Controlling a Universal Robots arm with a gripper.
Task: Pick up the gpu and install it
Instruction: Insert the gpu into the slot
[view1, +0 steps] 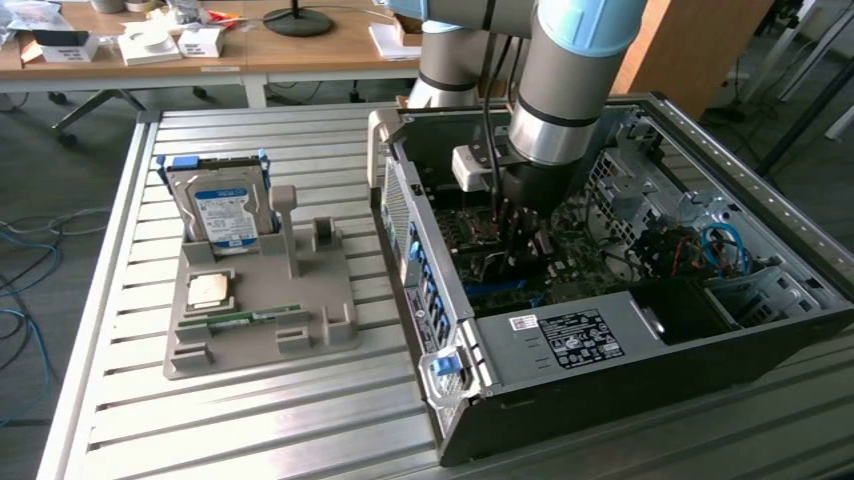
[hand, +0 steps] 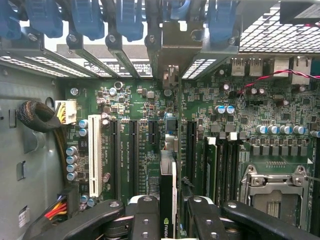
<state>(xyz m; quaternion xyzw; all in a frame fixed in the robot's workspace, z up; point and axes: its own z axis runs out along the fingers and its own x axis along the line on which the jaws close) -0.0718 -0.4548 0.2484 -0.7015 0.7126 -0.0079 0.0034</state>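
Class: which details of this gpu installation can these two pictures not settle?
Whether the gpu is seated on the motherboard: wrist view, seen edge-on, its own board hides the connector.
The tool's grip, exterior view: too dark and blurry.
Label text on the case: exterior view, too small.

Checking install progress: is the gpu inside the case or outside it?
Inside: the claw holds the gpu edge-on at the motherboard slots, within the case. Seated or not, cannot tell.
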